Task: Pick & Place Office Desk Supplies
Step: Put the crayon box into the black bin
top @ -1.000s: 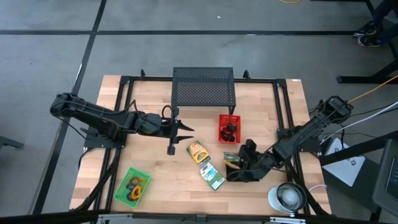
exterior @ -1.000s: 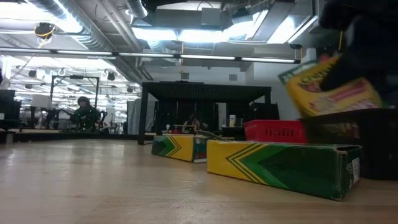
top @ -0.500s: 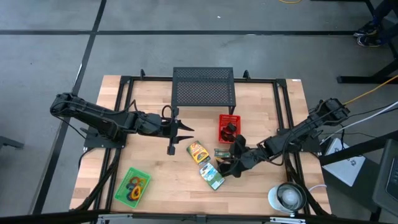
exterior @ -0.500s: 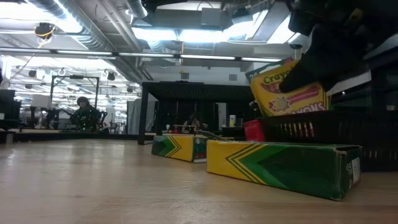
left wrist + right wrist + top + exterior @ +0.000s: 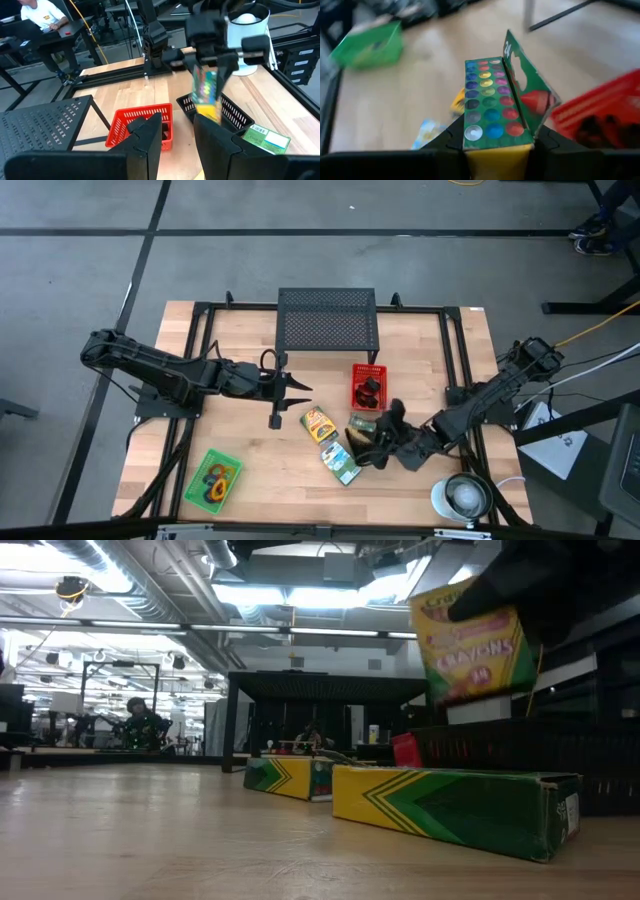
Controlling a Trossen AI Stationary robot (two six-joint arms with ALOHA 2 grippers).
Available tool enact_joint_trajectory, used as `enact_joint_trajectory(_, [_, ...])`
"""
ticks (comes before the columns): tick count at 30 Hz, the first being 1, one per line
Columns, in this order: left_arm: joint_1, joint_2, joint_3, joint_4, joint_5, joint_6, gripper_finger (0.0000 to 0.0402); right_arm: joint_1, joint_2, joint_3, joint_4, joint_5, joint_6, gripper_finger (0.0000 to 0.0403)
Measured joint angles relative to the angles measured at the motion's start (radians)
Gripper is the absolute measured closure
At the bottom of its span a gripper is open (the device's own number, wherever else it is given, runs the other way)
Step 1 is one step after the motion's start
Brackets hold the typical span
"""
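My right gripper point(image 5: 380, 436) is shut on a green and yellow crayon box point(image 5: 362, 423), lifted above a black mesh basket point(image 5: 234, 113) near the table's middle. The box's flap stands open, so the crayon tips point(image 5: 487, 102) show. Two more crayon boxes point(image 5: 320, 423) point(image 5: 341, 463) lie flat on the table left of it. A red basket point(image 5: 368, 385) holds dark clips. Coloured loops lie in a green basket point(image 5: 213, 477) at the near left. My left gripper point(image 5: 292, 388) hovers open left of centre, with nothing between its fingers. My right gripper pinches the crayon box between its two fingers, one on each broad face point(image 5: 520, 135), near the box's open end. In the left wrist view the fingers point(image 5: 227, 59) come at it from above and the box point(image 5: 207, 95) hangs below them. It is almost upright, clear of the black basket.
A large black mesh stand point(image 5: 328, 320) occupies the far middle of the table. A round white object point(image 5: 460, 497) sits at the near right corner. Black frame rails point(image 5: 195, 360) run along the table's sides. A person sits beyond the table point(image 5: 42, 12).
My right gripper has swung a little toward the table's left edge, risen and tipped, keeping the crayon box. The box now sits higher above the black basket and stands more upright than before.
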Motion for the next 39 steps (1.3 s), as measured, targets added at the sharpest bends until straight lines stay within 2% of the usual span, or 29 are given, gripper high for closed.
enact_joint_trajectory(5, [0.000, 0.000, 0.000, -0.004, 0.000, 0.003, 0.0290, 0.076, 0.014, 0.034, -0.112, 0.235, 0.231, 0.0287])
enact_joint_trajectory(8, [0.000, 0.000, 0.000, -0.016, 0.014, 0.004, 0.0290, 0.106, 0.049, 0.034, -0.113, 0.301, 0.310, 0.0287])
enact_joint_trajectory(16, [0.000, 0.000, 0.000, -0.053, 0.059, 0.018, 0.0290, 0.113, 0.144, 0.034, -0.142, 0.309, 0.519, 0.0287])
enact_joint_trajectory(23, [0.000, 0.000, 0.000, -0.053, 0.060, 0.028, 0.0290, 0.121, 0.147, 0.034, -0.311, 0.312, 0.704, 0.0287])
enact_joint_trajectory(27, [0.000, 0.000, 0.000, -0.060, 0.060, 0.037, 0.0290, 0.130, 0.146, 0.046, -0.324, 0.297, 0.726, 0.0287])
enact_joint_trajectory(32, [0.000, 0.000, 0.000, -0.076, 0.060, 0.045, 0.0290, 0.133, 0.146, 0.130, -0.407, 0.279, 0.719, 0.0287])
enact_joint_trajectory(39, [0.000, 0.000, 0.000, -0.074, 0.060, 0.045, 0.0290, 0.132, 0.184, 0.261, -0.426, 0.282, 0.590, 0.0287])
